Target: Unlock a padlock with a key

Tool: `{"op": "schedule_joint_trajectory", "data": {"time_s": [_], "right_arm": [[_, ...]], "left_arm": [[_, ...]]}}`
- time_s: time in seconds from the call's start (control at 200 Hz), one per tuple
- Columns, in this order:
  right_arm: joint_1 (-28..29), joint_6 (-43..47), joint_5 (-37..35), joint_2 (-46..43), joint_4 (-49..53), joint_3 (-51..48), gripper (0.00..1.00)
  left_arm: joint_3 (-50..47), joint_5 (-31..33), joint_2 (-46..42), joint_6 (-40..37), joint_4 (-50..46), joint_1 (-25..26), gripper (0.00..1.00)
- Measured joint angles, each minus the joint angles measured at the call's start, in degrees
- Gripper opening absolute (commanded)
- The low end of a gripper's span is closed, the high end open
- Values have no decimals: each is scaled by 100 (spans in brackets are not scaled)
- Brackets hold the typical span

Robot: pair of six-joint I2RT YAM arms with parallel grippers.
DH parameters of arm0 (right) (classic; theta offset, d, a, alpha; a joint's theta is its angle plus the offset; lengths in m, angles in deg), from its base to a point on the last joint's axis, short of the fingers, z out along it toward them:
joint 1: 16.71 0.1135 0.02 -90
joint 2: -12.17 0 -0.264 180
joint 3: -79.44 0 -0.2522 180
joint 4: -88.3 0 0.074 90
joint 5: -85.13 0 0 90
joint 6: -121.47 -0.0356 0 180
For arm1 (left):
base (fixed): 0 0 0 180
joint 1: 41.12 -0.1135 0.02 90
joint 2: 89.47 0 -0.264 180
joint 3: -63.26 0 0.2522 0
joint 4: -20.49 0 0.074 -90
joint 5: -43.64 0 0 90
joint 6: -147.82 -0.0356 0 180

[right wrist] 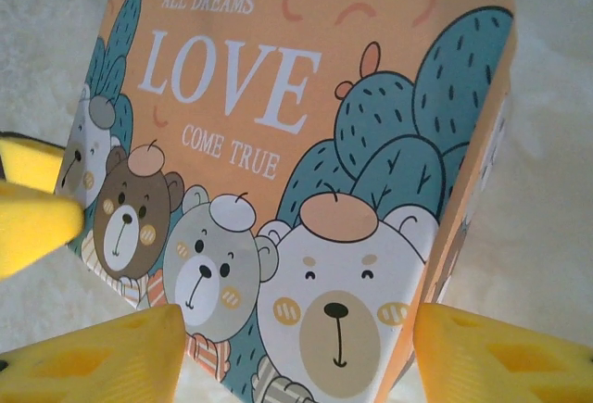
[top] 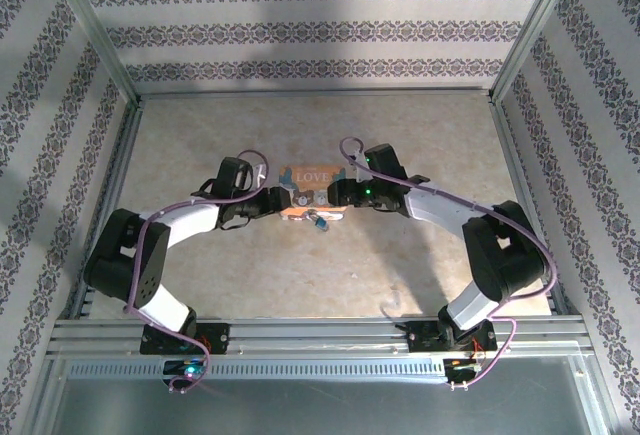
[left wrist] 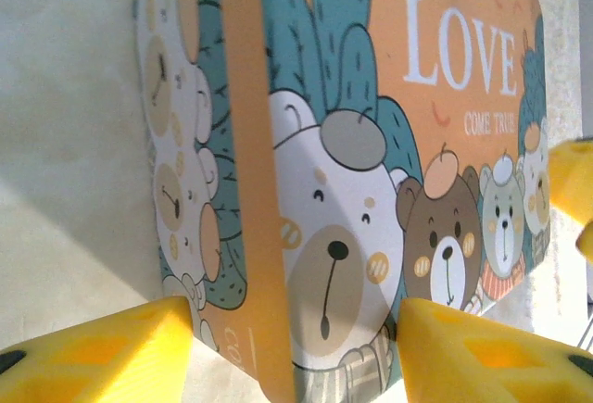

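1. The jaws of the left gripper (left wrist: 295, 347) stood partly open, astride the left end of a glossy, orange, round-cornered rectangular box (top: 308, 177) printed with cartoon bears and "LOVE". Its yellow pads (left wrist: 102, 352) lay close against the box's sides. Whether they pressed on it or merely flanked it could not be told.
2. The box lay flat on the beige speckled table (top: 300, 285), midway between the two arms.
3. The padlock (top: 320, 220), a tiny elongated silvery metal piece with a teal-blue end, hung on the box's near side. It sat right of the box's middle and outside both pairs of jaws. Whether a key lay with it was too small to tell.
4. The jaws of the right gripper (right wrist: 296, 352) were likewise partly open over the box's right end, with the pads near its sides and their grip unclear.
5. Judged from this, both grippers were busy with the box, not the lock.
   - If the box were lifted or slid, the small padlock could swing about with it.
   - Uneven squeezing from the two ends could twist the box or pop it loose.
   - So small and smooth a lock could also swing away under the wide pads.
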Motion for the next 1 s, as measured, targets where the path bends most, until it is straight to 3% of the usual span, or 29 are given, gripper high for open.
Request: {"op": "schedule_joint_trajectory", "data": {"time_s": [0.365, 0.485, 0.63, 0.8, 0.999], "right_arm": [[-33, 422, 46, 568, -127, 664, 66], [-31, 518, -433, 166, 7, 520, 66], [133, 584, -1029, -949, 269, 22, 63], [1123, 341, -1633, -1832, 404, -577, 58], [2350, 31, -2356, -1086, 492, -603, 54]], "left_arm": [[-787, 282, -807, 463, 151, 114, 59], [-828, 304, -861, 531, 146, 114, 59], [-896, 330, -946, 629, 153, 114, 60], [-979, 393, -1049, 671, 153, 114, 60], [-986, 393, -1049, 695, 162, 114, 60]]}}
